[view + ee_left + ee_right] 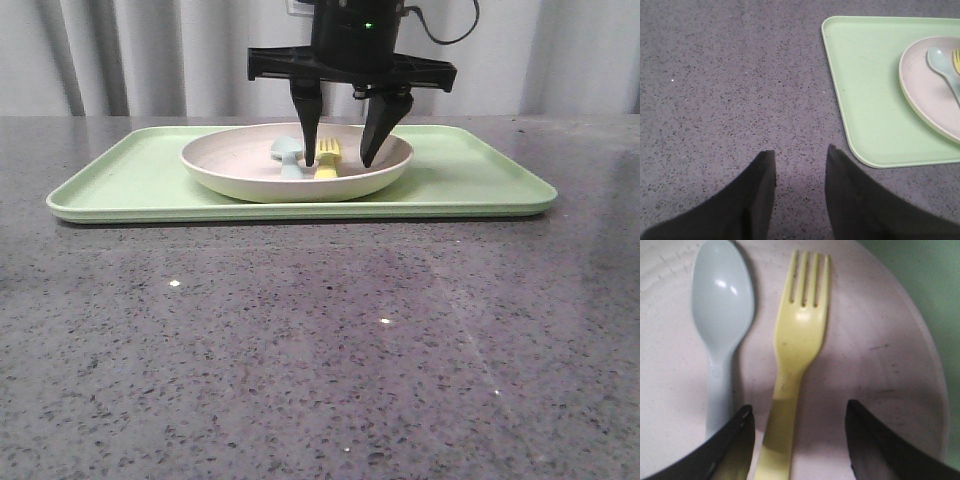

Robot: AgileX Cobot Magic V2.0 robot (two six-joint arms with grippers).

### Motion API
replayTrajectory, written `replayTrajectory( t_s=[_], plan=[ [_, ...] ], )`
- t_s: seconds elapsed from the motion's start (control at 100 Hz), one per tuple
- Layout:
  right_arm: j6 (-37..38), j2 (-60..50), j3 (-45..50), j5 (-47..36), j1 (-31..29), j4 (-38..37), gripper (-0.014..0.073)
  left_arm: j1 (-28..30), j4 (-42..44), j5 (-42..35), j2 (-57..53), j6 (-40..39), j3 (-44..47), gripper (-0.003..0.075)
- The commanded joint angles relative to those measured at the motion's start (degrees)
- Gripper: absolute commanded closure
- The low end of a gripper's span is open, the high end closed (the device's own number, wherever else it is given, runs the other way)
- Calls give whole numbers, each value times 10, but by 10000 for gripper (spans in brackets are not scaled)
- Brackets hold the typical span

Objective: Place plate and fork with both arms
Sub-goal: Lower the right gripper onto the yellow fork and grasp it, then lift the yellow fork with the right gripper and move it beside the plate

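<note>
The cream-pink plate (250,165) sits on the light green tray (130,175), and it also shows in the left wrist view (925,80) and the right wrist view (875,340). The yellow fork (327,158) lies in the plate beside a pale blue spoon (288,155). My right gripper (340,160) is open, low over the plate, its fingers on either side of the fork's handle (785,410), not closed on it. My left gripper (801,152) is open and empty over bare tabletop, off the tray's corner. The left gripper is out of the front view.
The spoon (720,305) lies parallel to the fork, close to one right finger. The tray (865,75) rests on a grey speckled table (320,340). A grey curtain hangs behind the table.
</note>
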Motion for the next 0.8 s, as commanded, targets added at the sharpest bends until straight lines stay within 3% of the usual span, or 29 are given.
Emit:
replayTrajectory(
  t_s=[0.0,0.37,0.49,0.79],
  plan=[
    [1,-30,-20,-13,0,0,191,1,-3,-40,-5,-6,-16,471],
    [1,-30,-20,-13,0,0,596,1,-3,-40,-5,-6,-16,471],
    [1,-30,-20,-12,0,0,643,1,-3,-40,-5,-6,-16,471],
    [1,-57,-20,10,-1,-25,643,1,-3,-39,-5,-6,-16,471]
  ],
)
